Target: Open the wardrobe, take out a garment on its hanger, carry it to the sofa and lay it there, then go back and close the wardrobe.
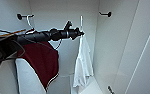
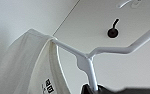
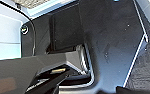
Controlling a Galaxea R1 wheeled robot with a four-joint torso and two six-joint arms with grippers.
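- With the wardrobe (image 1: 116, 45) standing open, the left end effector (image 1: 79, 33) is reached inside and closed on the neck of the hanger (image 2: 91, 65); the left wrist view shows the dark fingertips (image 2: 91, 88) pinching the white stem.
- The shirt (image 1: 83, 62) hangs from that hanger in a long drape near the right inner wall, seemingly bunched toward one arm of the hanger, the other arm bare.
- A maroon top (image 1: 42, 62) hangs on its own hanger just beside the arm, under the left hook (image 1: 22, 16).
- Whether the right end effector is open or closed, I cannot tell.
- Risks, as I judge them: the shirt, sitting lopsided, could slide off the hanger if it tips while being drawn out; the thin stem could twist in the grip; the trailing hem could snag on the wardrobe's edge; the arm could brush the maroon top and drag it along.
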